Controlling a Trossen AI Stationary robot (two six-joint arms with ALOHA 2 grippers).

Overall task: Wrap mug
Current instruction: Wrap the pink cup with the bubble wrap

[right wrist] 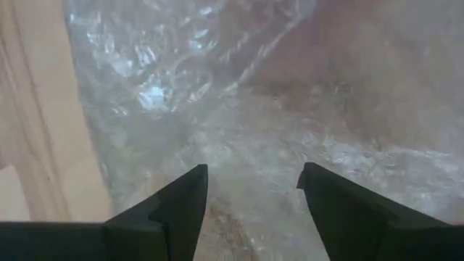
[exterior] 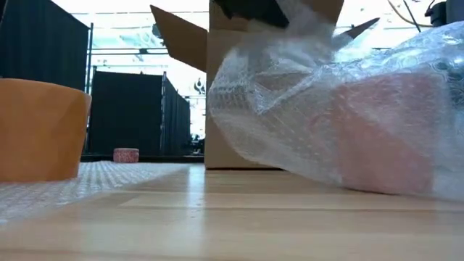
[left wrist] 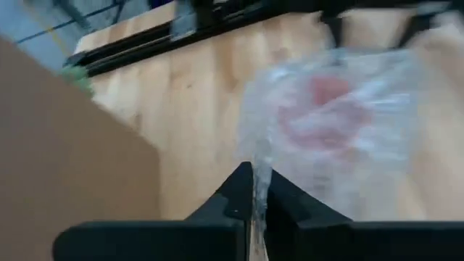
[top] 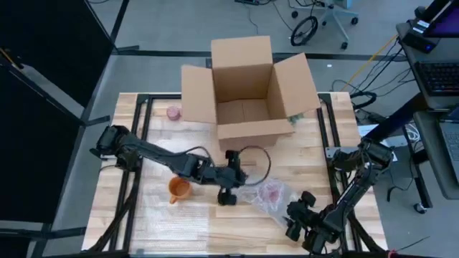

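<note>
A pink mug (top: 271, 191) lies bundled in clear bubble wrap (top: 264, 201) right of the table's middle. The bundle fills the right of the low view, bubble wrap (exterior: 348, 109) over the pink mug (exterior: 384, 134). My left gripper (top: 231, 188), reaching in from the left, is shut on the wrap. My right gripper (right wrist: 252, 199) stands open just above the wrap's near right part, with wrap under both fingers. An orange mug (top: 178, 188) stands uncovered on a flat sheet of bubble wrap (top: 161, 215) at the front left. My left gripper pinches a thin edge of the bubble wrap (left wrist: 259, 174) between its two shut fingers, coming from the table's left side. From the hold the wrap (exterior: 290, 40) slopes down over the pink mug, which rests on the table. One layer or several, I cannot tell.
An open cardboard box (top: 247, 86) stands at the table's far middle, its flaps spread. A small pink roll (top: 173, 112) lies left of it. The dark cable loop (top: 258, 161) in front of the box is part of my left arm. Black frame rails (top: 140, 115) run along both table sides.
</note>
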